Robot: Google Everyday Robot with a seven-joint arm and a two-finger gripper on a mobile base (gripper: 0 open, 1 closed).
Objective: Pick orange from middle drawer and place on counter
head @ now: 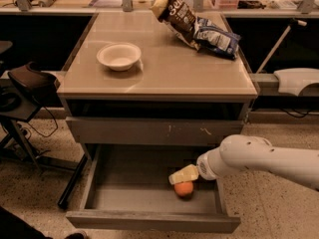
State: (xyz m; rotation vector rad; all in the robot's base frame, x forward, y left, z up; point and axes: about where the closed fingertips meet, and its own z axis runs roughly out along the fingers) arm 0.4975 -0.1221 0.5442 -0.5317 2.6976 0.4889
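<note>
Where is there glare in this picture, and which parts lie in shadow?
Camera view: soft glare on the counter beside the white bowl; deep shadow in the gap under the counter top; the open drawer is dim inside, yet the orange shows bright, the gripper close over it.
</note>
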